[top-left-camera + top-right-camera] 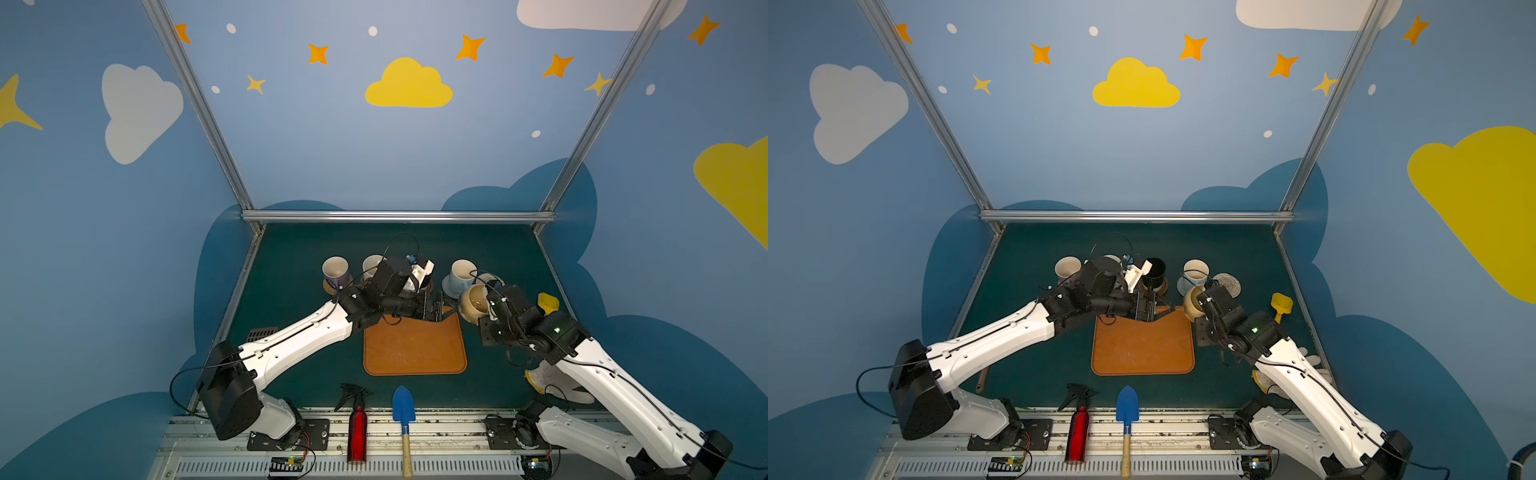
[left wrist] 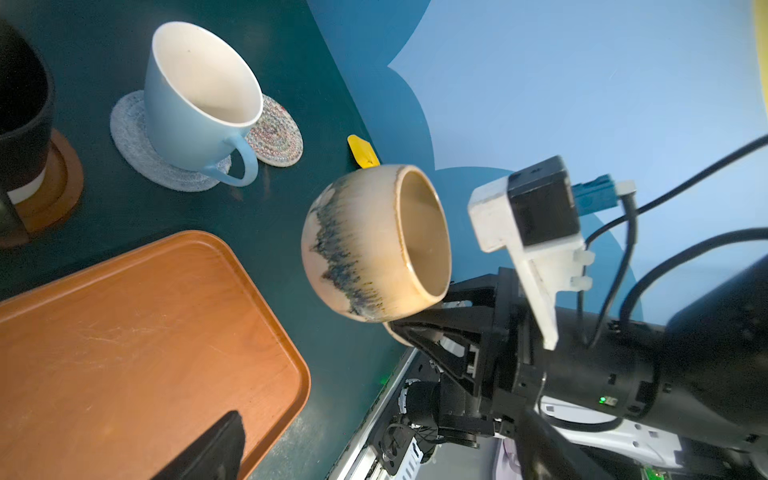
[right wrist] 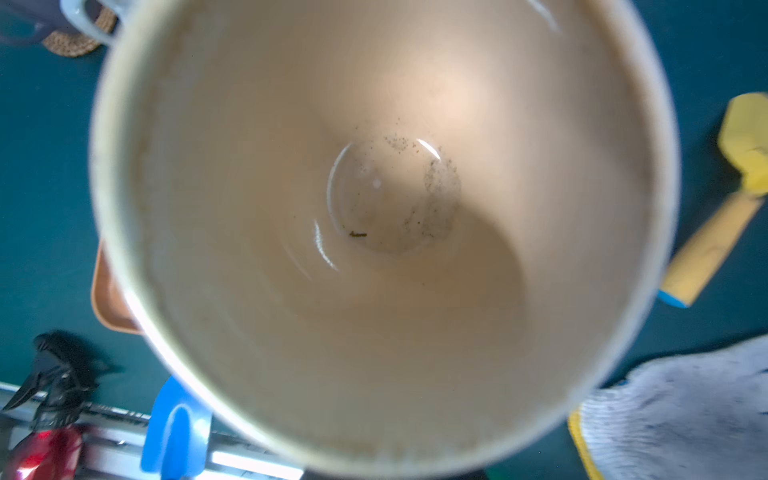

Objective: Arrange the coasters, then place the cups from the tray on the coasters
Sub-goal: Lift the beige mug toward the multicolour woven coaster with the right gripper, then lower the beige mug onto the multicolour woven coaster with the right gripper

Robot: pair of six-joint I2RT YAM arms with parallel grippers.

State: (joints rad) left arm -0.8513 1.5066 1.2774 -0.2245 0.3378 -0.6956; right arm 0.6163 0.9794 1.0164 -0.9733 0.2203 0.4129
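My right gripper (image 1: 484,313) is shut on the wide yellowish-tan cup (image 1: 473,303), which hangs tilted off the tray's far right corner; its inside fills the right wrist view (image 3: 374,249). The beige coaster (image 1: 1227,284) lies bare just behind it. In the back row the lilac cup (image 1: 336,270) stands on the woven coaster (image 1: 330,287), the black cup (image 1: 1153,272) on a brown coaster (image 2: 54,187), and the light blue cup (image 2: 195,95) on the grey-white coaster (image 2: 133,141). My left arm half hides the cream cup (image 1: 371,262). My left gripper (image 1: 1156,309) stands open over the far edge of the tray (image 1: 415,353).
A red spray bottle (image 1: 357,432) and a blue trowel (image 1: 403,411) lie at the front edge. A yellow scoop (image 1: 547,303) sits by the right wall. A white glove (image 1: 557,382) lies under my right arm. A small dark grid (image 1: 262,333) is near the left wall.
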